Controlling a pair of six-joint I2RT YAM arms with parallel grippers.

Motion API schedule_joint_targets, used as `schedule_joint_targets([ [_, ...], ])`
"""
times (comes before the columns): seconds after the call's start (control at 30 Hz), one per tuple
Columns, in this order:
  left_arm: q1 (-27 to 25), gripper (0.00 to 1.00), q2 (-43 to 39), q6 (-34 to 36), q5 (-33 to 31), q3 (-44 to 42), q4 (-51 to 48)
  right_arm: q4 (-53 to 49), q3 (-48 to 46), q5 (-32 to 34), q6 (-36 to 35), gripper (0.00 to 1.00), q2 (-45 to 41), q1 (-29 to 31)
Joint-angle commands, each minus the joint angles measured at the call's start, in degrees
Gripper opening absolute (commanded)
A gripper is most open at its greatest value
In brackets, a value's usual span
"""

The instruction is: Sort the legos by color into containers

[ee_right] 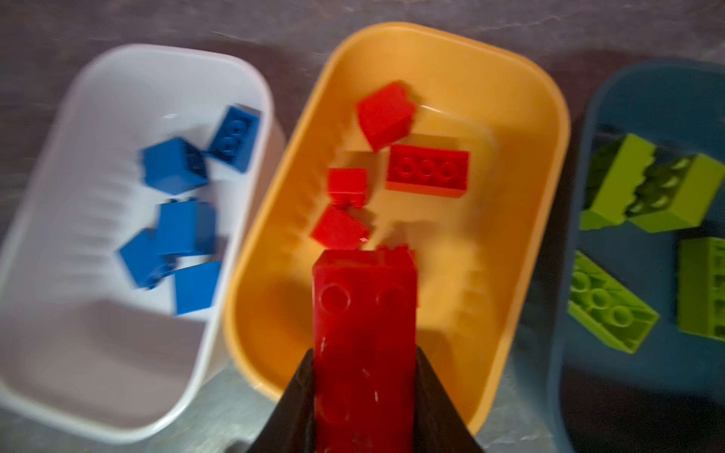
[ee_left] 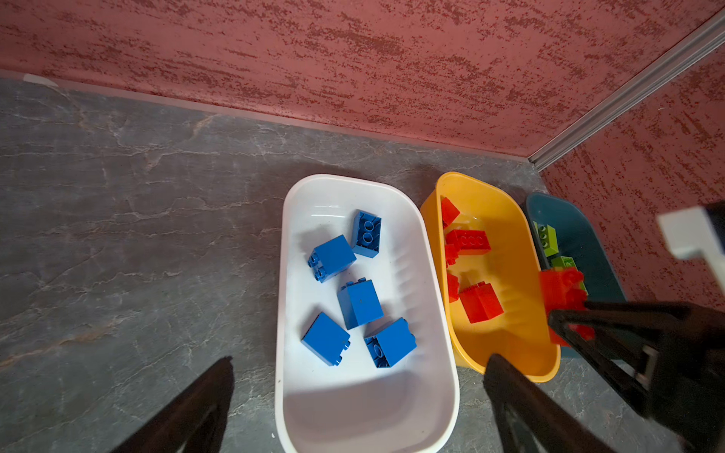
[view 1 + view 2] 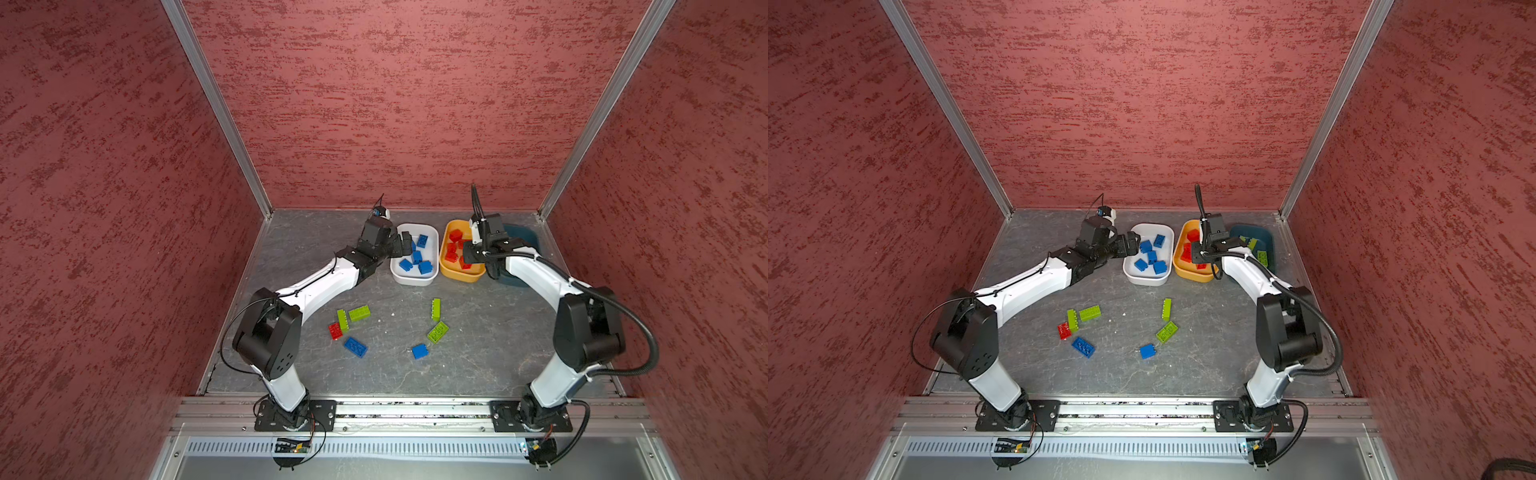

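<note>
Bench surface: dark grey marbled slab tabletop (image 3: 478,365), matte. Enclosure: red rough-textured back wall panel (image 3: 395,104), with a matching left side panel (image 3: 104,208) and right side panel (image 3: 685,208). The panels meet at the silver aluminium left corner post (image 3: 219,108) and right corner post (image 3: 601,108). Front edge: silver aluminium rail (image 3: 415,409), and beyond it a pale slotted strip (image 3: 395,449). Small white speck (image 3: 392,315) mid-slab.

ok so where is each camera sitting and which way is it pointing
Top views: high on the robot's side, looking down at the table, left arm and right arm.
Left wrist: above the white tub; the open left gripper shows.
Right wrist: above the yellow-orange tub; right gripper clamps a red brick.
Shared: both wrist views show those tubs and the dark teal tub.
</note>
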Motion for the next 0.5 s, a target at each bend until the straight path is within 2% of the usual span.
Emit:
schedule_joint_targets([
  [0.0,-0.15,0.99,-0.49,1.78,-1.66,-0.35,-0.34,-4.22,4.73,13.2,-5.04,0.29,4.13,0.34],
  [0.07,-0.32,0.99,-0.44,1.45,-1.62,-0.29,-0.64,-5.26,8.07,17.02,-5.57,0.29,6.51,0.34],
  [0.2,-0.66,0.99,-0.23,0.73,-1.56,-0.31,-0.18,-6.38,11.95,16.57,-6.04,0.33,9.57,0.34],
  [0.3,-0.93,0.99,0.11,1.14,-1.59,0.33,-0.2,-7.62,13.02,14.84,-5.78,0.44,9.64,0.53],
  [0.33,-1.11,0.99,0.21,1.24,-1.68,0.66,-0.45,-8.33,13.23,13.76,-5.32,0.5,9.11,0.64],
  [0.47,-1.2,0.99,0.81,1.51,-2.0,1.33,-0.8,-10.63,11.99,8.18,-2.03,0.63,5.44,0.87],
])
